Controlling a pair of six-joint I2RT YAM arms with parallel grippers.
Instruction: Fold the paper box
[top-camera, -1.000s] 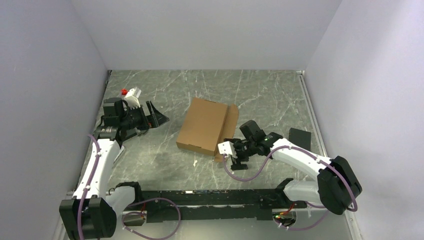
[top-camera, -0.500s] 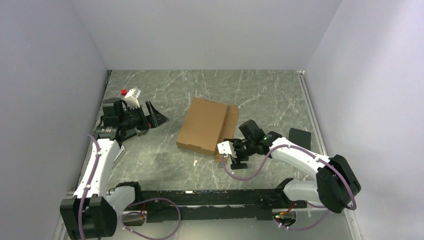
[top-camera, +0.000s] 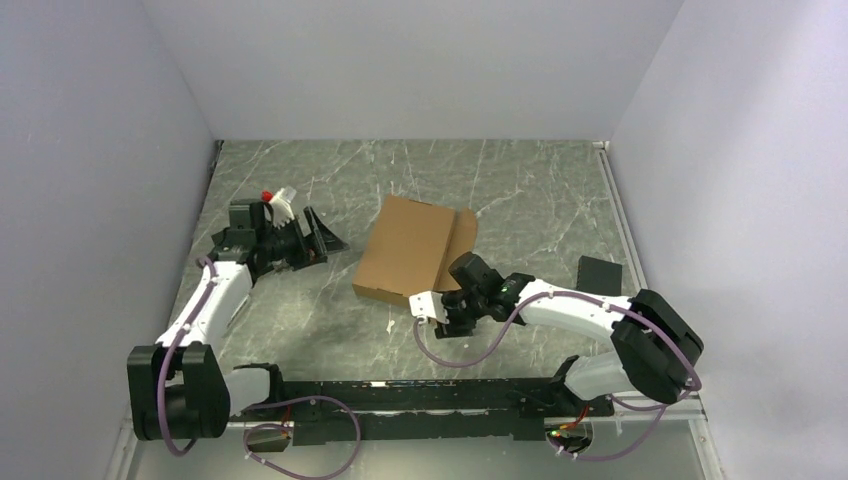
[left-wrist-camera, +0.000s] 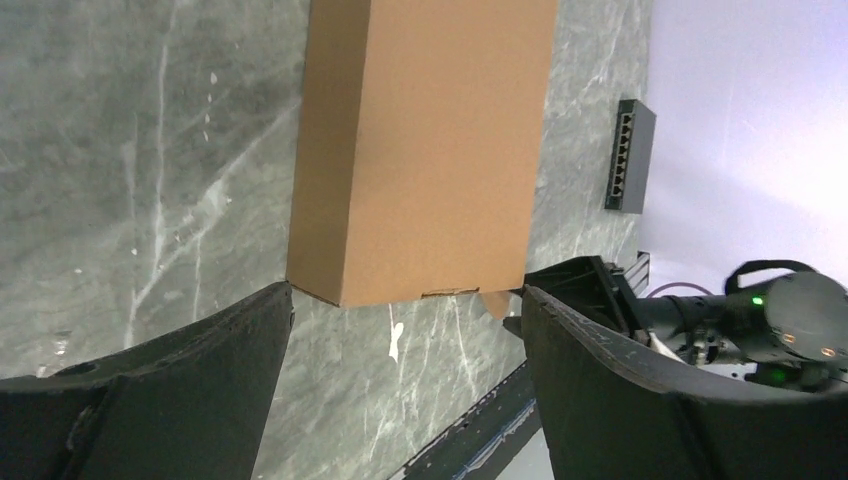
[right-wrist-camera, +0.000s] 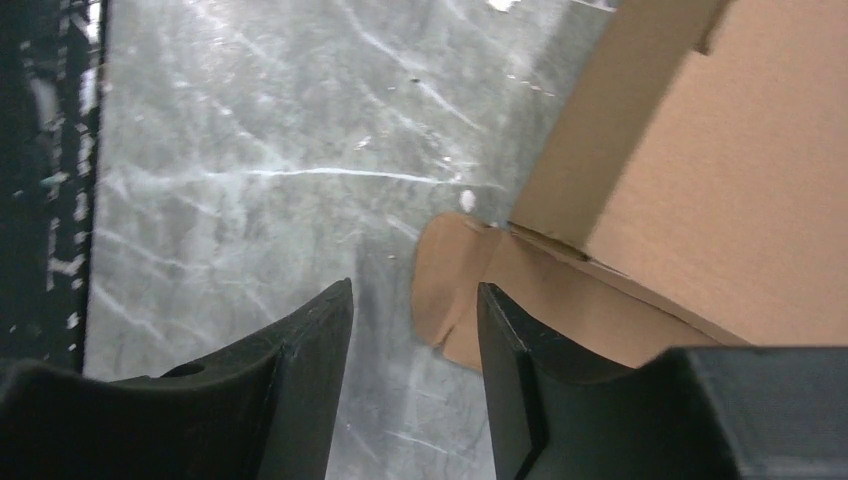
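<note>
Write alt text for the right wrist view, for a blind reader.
A plain brown corrugated cardboard box fills the upper right, its rounded tab jutting out over the grey marbled table. The two black fingers of the right hand stand apart in the foreground, the tab showing in the gap, nothing gripped.

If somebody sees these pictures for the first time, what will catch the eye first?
The brown paper box, already box-shaped with one flap lying out low along its right side, lies in the middle of the marble table. The right claw hangs open at its near right corner, by a small rounded tab; the left claw gapes wide to the box's left, apart from it.
</note>
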